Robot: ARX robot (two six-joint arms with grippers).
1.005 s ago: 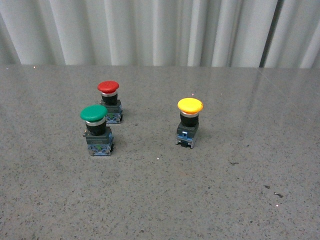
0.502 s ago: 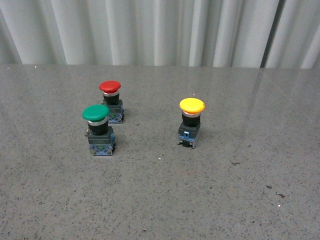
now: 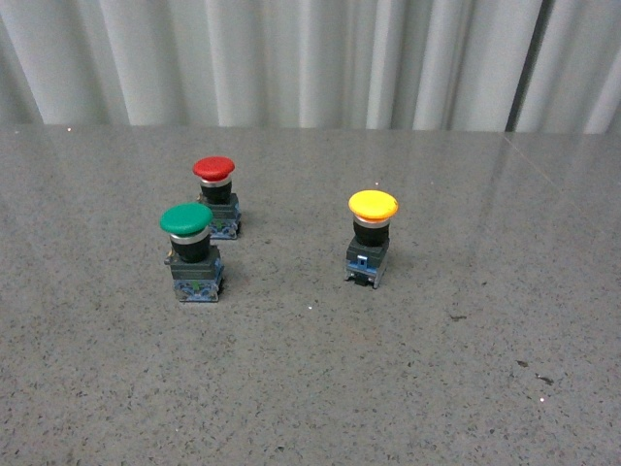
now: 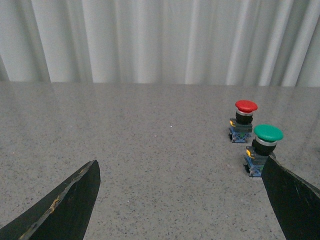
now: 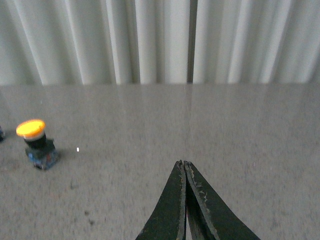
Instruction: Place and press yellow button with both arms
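Note:
The yellow button (image 3: 372,237) stands upright on the grey table, right of centre in the front view; it also shows in the right wrist view (image 5: 36,144). Neither arm shows in the front view. My left gripper (image 4: 182,172) is open and empty, its black fingers (image 4: 70,205) spread wide above the table, well apart from the yellow button, which its view does not show. My right gripper (image 5: 183,163) is shut on nothing, hovering above bare table some way from the yellow button.
A green-capped button (image 3: 191,252) and a red-capped button (image 3: 215,197) stand close together left of the yellow one; both show in the left wrist view, green (image 4: 262,150) by one finger, red (image 4: 243,121). A white curtain (image 3: 291,58) hangs behind the table.
The view shifted slightly between one second ago and half a second ago; since then nothing has visibly moved. The buttons keep their places.

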